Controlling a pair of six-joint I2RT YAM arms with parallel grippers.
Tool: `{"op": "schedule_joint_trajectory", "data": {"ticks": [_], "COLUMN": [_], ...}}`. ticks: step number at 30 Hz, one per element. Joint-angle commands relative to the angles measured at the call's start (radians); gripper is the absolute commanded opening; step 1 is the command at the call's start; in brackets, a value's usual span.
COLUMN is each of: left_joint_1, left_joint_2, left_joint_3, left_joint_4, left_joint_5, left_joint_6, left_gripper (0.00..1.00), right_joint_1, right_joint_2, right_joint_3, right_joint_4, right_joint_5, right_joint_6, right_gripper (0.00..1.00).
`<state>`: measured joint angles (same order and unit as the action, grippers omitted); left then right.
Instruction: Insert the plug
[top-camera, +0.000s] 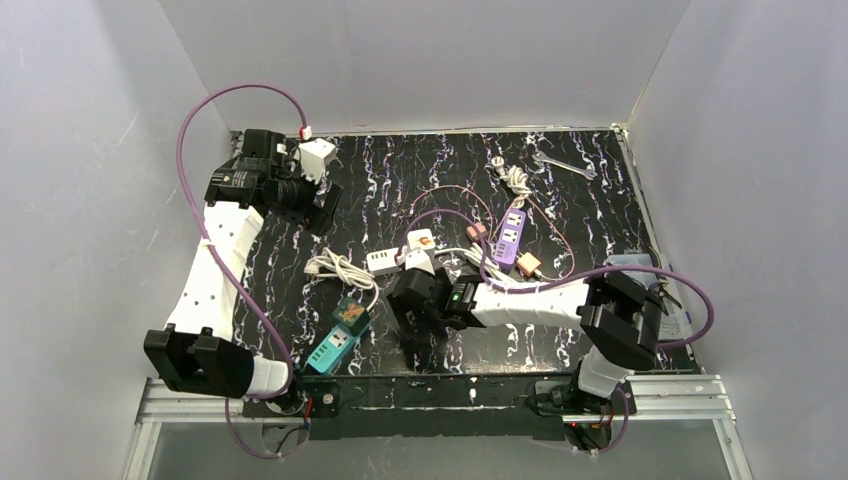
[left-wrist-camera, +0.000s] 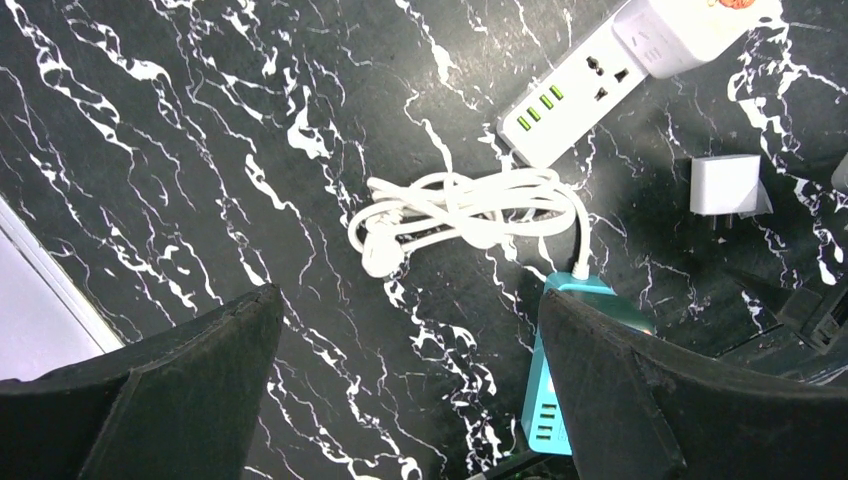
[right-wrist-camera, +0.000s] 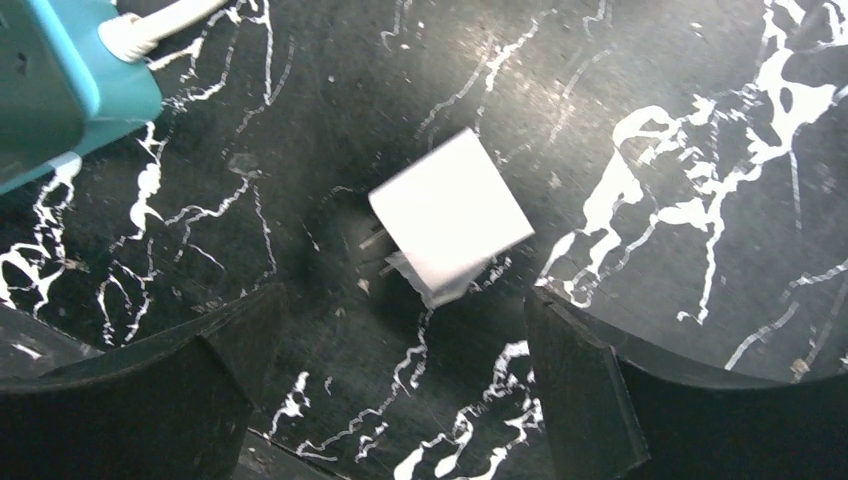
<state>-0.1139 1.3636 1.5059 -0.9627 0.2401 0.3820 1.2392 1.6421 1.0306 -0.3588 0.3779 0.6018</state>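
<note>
The plug (right-wrist-camera: 450, 215) is a small white cube lying on its side on the black marbled table, with its metal prongs pointing to the lower left. My right gripper (right-wrist-camera: 402, 295) hangs open just short of it, nothing between its fingers. The plug (left-wrist-camera: 728, 185) also shows in the left wrist view, to the right of the teal power strip (left-wrist-camera: 545, 400). That teal strip (top-camera: 335, 340) lies near the table's front, and its end (right-wrist-camera: 50, 80) shows in the right wrist view. My left gripper (left-wrist-camera: 408, 300) is open and empty above bare table, at the back left (top-camera: 318, 205).
A white power strip (left-wrist-camera: 575, 95) carries a white adapter, with a coiled white cord (left-wrist-camera: 460, 205) beside it. A purple power strip (top-camera: 510, 235), small adapters, thin cables and a wrench (top-camera: 565, 165) lie at the back right. White walls enclose the table.
</note>
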Motion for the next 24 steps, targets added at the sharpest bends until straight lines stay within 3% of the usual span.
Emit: {"op": "schedule_joint_trajectory", "data": {"ticks": [1,19,24], "left_joint_1": [0.002,0.003,0.003], "left_joint_2": [-0.032,-0.009,-0.010], "left_joint_3": [-0.025,-0.003,0.002], "left_joint_4": [-0.040,-0.038,-0.038], "left_joint_5": [-0.025,-0.013,-0.015], "left_joint_6": [0.000,0.017,0.019], "left_gripper": [0.98,0.98,0.98], "right_joint_1": [0.000,-0.044,-0.048], "right_joint_2": [0.048,0.175,0.209], "right_joint_3": [0.050,0.162,0.207], "right_joint_4": [0.086,-0.014,-0.010], "right_joint_5": [-0.037,0.031,0.015], "right_joint_6": [-0.007,0.019,0.008], "right_gripper": [0.96,0.97,0.90]}}
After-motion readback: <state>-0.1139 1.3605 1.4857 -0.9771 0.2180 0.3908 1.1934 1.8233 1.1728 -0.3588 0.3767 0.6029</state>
